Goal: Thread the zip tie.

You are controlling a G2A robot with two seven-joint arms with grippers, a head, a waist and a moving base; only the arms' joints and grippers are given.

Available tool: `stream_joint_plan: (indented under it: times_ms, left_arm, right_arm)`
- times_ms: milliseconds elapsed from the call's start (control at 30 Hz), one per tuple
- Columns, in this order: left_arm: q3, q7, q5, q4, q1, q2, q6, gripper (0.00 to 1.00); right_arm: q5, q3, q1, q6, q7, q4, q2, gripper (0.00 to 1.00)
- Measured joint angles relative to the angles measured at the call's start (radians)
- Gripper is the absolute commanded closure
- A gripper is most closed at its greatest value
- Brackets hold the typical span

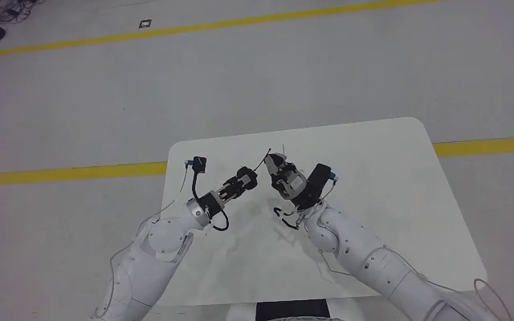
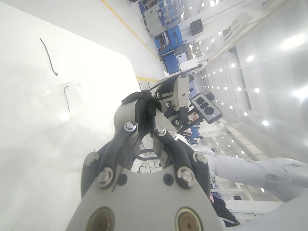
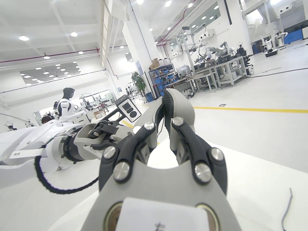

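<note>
- The left gripper (image 1: 245, 178) is hovering above the white table (image 1: 385, 184). Its fingers are pressing together on a thin black zip tie (image 1: 263, 158).
- The right gripper (image 1: 275, 163) is hanging just beside the left gripper, with the tips almost meeting. Its ribbed pads (image 3: 169, 106) are closing flat on a thin black strip of the zip tie (image 3: 166, 123).
- The zip tie is sitting between the two sets of fingertips. A free length is sticking out past them, clear of the table.
- In the left wrist view, a loose tie (image 2: 49, 57) is lying flat on the table well beyond the left gripper's fingertips. A second loose tie (image 2: 67, 99) is lying nearer to them, and the two ties are not touching.
</note>
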Motion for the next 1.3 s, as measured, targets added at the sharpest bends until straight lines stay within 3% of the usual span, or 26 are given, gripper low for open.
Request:
stream_joint_plan:
  times_ms: [1300]
  left_arm:
    - [0.002, -0.065, -0.074, 0.000, -0.013, -0.007, -0.009, 1.00]
  right_arm:
    - [0.043, -0.102, 0.058, 0.000, -0.117, 0.014, 0.031, 1.00]
